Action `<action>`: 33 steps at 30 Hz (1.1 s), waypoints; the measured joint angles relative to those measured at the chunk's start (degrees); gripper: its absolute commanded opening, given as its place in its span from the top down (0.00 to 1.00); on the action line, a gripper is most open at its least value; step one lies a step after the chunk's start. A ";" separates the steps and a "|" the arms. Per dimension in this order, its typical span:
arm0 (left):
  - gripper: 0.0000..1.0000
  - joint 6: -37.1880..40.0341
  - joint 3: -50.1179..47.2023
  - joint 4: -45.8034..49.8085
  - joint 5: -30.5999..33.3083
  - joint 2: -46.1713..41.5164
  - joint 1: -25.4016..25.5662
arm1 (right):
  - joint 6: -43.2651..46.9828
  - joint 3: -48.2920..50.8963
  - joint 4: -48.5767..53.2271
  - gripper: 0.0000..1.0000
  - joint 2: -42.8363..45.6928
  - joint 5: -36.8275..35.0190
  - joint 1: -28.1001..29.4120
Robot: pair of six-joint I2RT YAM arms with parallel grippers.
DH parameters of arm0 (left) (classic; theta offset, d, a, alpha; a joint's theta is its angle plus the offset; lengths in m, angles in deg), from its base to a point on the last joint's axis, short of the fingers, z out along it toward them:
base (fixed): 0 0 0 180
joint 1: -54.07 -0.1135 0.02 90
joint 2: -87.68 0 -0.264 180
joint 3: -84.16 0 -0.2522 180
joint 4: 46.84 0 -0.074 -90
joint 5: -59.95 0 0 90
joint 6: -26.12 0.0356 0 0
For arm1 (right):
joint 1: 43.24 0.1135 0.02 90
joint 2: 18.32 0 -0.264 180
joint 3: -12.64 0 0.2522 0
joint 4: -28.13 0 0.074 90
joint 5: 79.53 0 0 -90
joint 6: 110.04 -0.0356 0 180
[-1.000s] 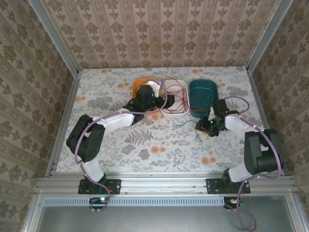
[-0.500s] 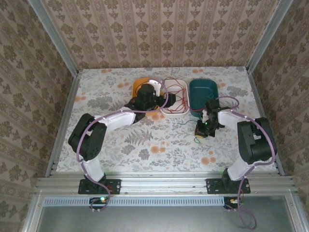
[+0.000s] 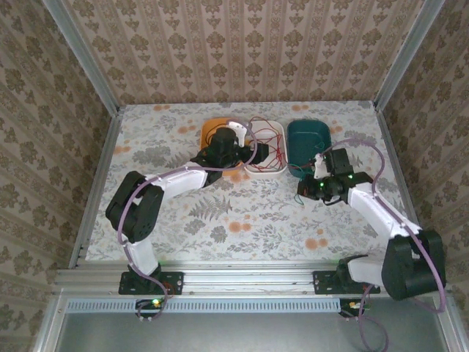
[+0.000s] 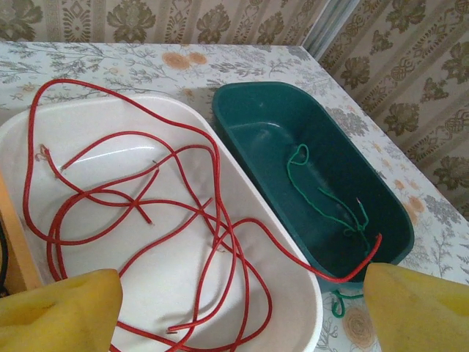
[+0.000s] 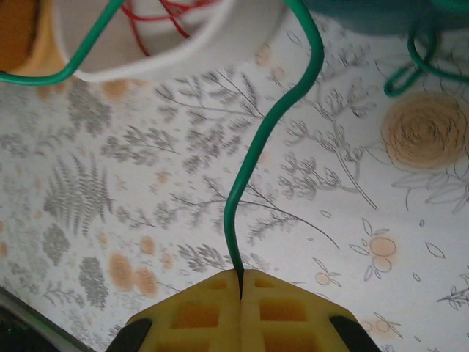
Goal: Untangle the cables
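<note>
The right hand [image 5: 240, 282] was clenched on the green cable [image 5: 282, 103], and that strand ran lengthwise straight out of the grip, curving toward the teal tray [image 4: 249, 110] just beyond. Right arm clearly the nearer! The left hand [image 4: 238, 308] hung released over the white tray [image 4: 110, 154], the red cable [image 4: 293, 257] looped inside it. Three trays counted, the orange tray [image 3: 214, 123] included. Three cable colours were showing, and more green lay in the teal one.

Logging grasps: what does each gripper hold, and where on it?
The right gripper pinches a green cable in its shut jaws; how near the cable's end cannot be told. The left gripper is open, holding nothing.
</note>
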 measured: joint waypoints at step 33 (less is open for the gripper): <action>0.12 1.57 -3.06 5.40 2.73 -1.57 2.19 | -19.12 -12.46 -8.28 0.51 -14.82 -21.62 -4.28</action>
